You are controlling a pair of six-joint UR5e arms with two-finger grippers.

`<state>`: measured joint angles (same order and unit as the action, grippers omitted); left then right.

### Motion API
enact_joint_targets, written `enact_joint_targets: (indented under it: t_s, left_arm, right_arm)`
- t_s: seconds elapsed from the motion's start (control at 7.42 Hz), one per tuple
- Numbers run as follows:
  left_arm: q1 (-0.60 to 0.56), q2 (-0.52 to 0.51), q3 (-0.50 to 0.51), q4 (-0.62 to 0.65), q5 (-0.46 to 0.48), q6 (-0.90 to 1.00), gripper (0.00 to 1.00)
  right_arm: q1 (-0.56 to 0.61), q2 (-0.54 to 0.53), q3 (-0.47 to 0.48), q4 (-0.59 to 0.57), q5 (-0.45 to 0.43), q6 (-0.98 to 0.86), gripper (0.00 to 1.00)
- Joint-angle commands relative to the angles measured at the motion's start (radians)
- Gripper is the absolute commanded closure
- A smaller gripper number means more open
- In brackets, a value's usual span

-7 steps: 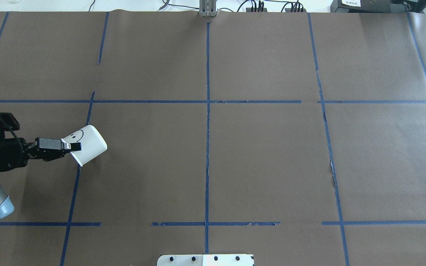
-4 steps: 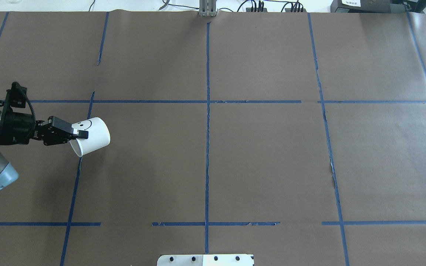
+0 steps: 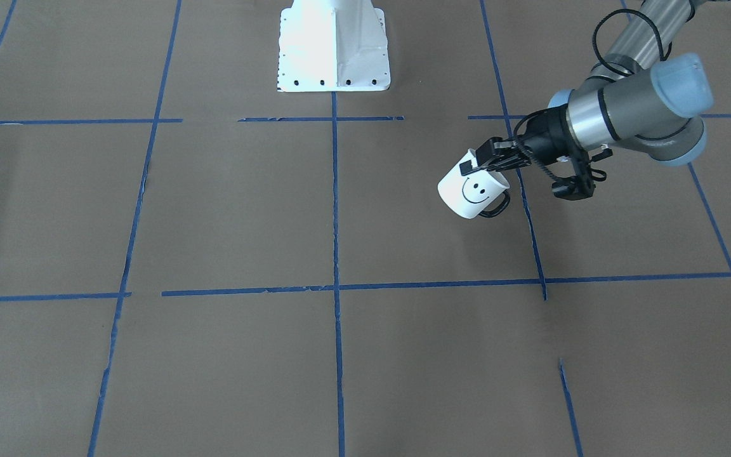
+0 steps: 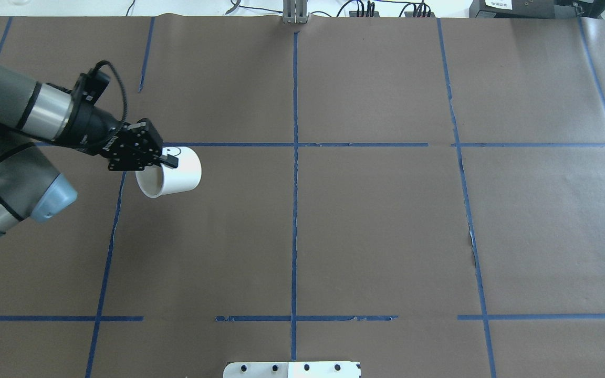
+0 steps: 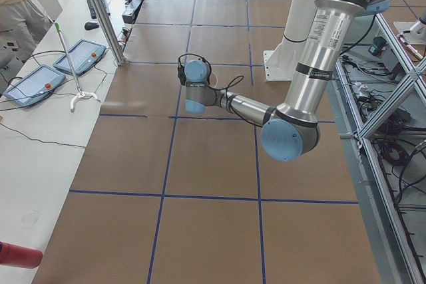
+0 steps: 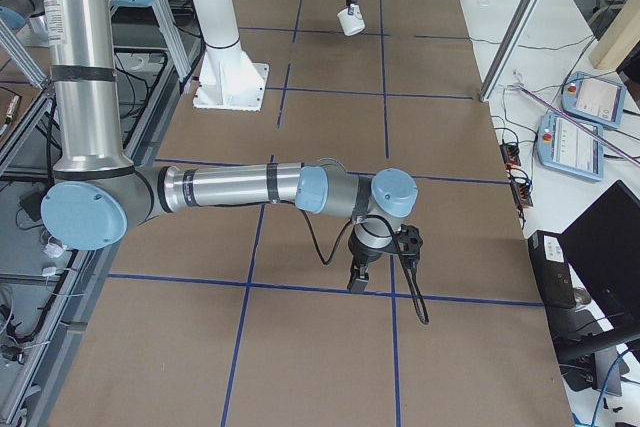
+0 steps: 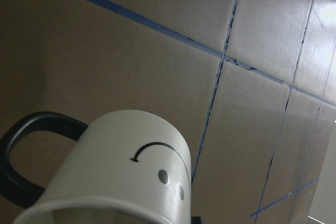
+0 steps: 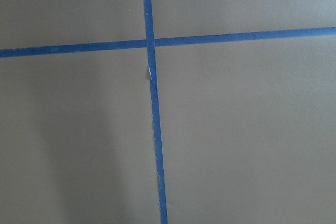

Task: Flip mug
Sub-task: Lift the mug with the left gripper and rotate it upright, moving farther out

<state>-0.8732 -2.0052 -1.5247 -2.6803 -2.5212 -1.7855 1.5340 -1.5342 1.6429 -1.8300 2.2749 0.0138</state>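
Note:
The white mug [image 4: 179,172] with a black smiley face hangs tilted above the table in the left half, its mouth to the left and its base to the right. My left gripper [image 4: 165,160] is shut on the mug's rim. In the front-facing view the mug [image 3: 471,191] shows its face and black loop handle [image 3: 496,208], and the gripper [image 3: 478,166] pinches its upper edge. The left wrist view shows the mug [image 7: 126,174] close up. My right gripper [image 6: 358,282] shows only in the exterior right view, low over the table; I cannot tell whether it is open or shut.
Brown paper with blue tape lines [image 4: 295,157] covers the table. The robot's white base plate [image 3: 332,47] stands at the near middle edge. Control pendants [image 5: 80,58] and cables lie beyond the table's far side.
My left arm has swung away from the robot and to the right, carrying the mug with it. The mug has turned in the grip and is lifted clear of the table.

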Motion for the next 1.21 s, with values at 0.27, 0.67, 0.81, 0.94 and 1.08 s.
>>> enact_joint_targets:
  t_s: [0.27,0.67,0.81,0.94,1.08]
  left_arm:
    - [0.112,-0.300,0.004,0.735,0.028,0.222,1.00]
    - [0.215,-0.533,0.303,0.967,0.169,0.290,1.00]
    - [0.241,-0.534,0.310,0.967,0.214,0.290,1.00]
    - [0.253,-0.538,0.310,0.967,0.216,0.290,1.00]
    - [0.263,-0.550,0.310,0.967,0.216,0.290,1.00]
  right_arm:
    - [0.000,0.000,0.000,0.000,0.000,0.000,0.00]
    - [0.000,0.000,0.000,0.000,0.000,0.000,0.00]
    - [0.000,-0.001,0.000,0.000,0.000,0.000,0.00]
    - [0.000,0.000,0.000,0.000,0.000,0.000,0.00]
    - [0.000,0.000,0.000,0.000,0.000,0.000,0.00]
